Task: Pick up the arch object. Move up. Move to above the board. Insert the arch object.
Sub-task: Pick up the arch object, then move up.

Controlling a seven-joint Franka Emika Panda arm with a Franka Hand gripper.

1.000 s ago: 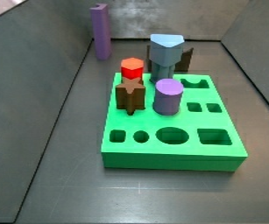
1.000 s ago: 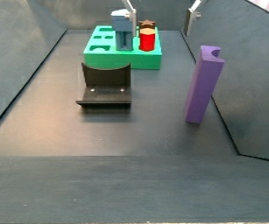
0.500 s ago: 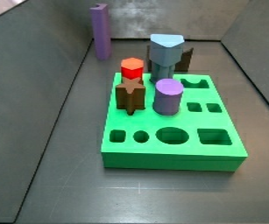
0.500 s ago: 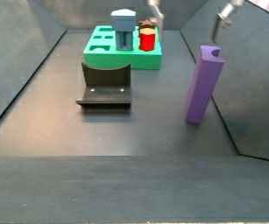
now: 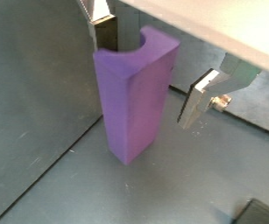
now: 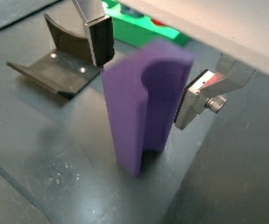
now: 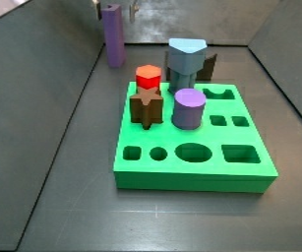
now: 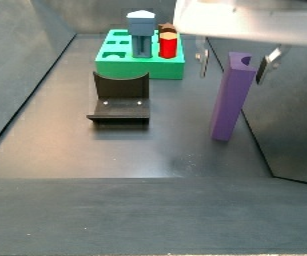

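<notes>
The arch object (image 8: pixel 228 100) is a tall, slim purple block with a notch in its top, standing upright on the dark floor near a wall; it also shows far back in a side view (image 7: pixel 114 39). My gripper (image 8: pixel 236 62) is open with one silver finger on each side of the block's top, a gap showing at each side. Both wrist views show this: the arch object (image 5: pixel 137 96) (image 6: pixel 143 114) stands between the fingers (image 5: pixel 199 96) (image 6: pixel 99 39), which do not hold it. The green board (image 7: pixel 193 167) (image 8: pixel 116 68) lies well away from the gripper.
On the board stand a grey-blue pentagonal block (image 7: pixel 186 57), a red piece (image 7: pixel 148 77), a brown star piece (image 7: pixel 147 108) and a round purple cylinder (image 7: pixel 189 106). The dark fixture (image 8: pixel 120 100) (image 6: pixel 54 66) stands near the board, to one side of the arch object. Grey walls enclose the floor.
My gripper has moved over from near the board and come down over the arch object's top, now straddling it. The arch object and board have not moved.
</notes>
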